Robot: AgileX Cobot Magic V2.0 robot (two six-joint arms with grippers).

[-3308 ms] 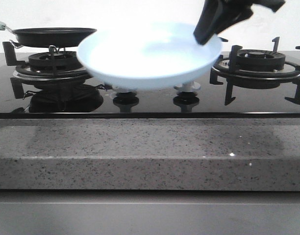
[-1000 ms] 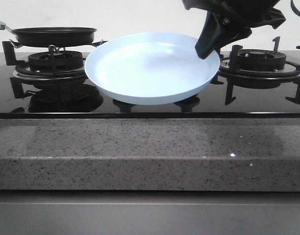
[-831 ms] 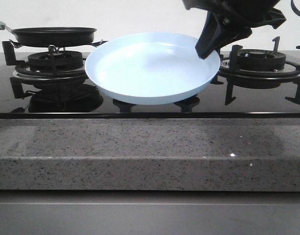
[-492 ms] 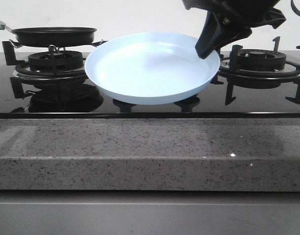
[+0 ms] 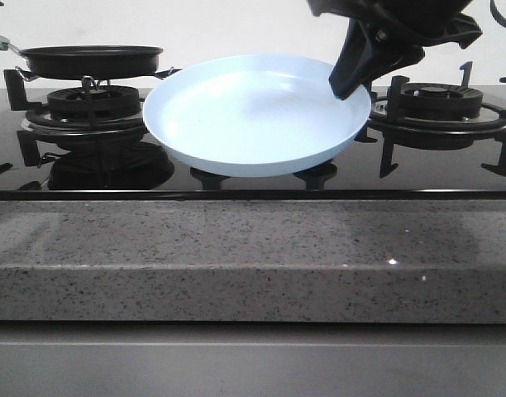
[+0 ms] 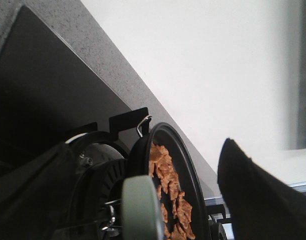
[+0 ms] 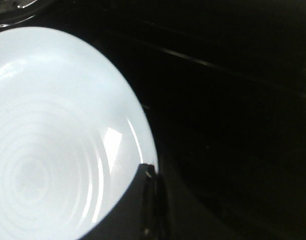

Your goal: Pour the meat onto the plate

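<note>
One plate point(image 5: 245, 124), one pan point(image 5: 92, 59), two burners point(image 5: 92, 103)

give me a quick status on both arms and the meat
Right end effector shut on round pale blue plate, held over the hob. Left end effector open around the pan handle. Orange-brown meat pieces in the black frying pan. Nothing in the way.

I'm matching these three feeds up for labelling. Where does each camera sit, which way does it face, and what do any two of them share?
Front view: low, facing the stove; right gripper holds the plate.
Left wrist view: on the left arm, facing the pan of meat beyond open fingers.
Right wrist view: on the right arm, facing the plate; one finger shows.
Shared: front and right wrist show the plate.
</note>
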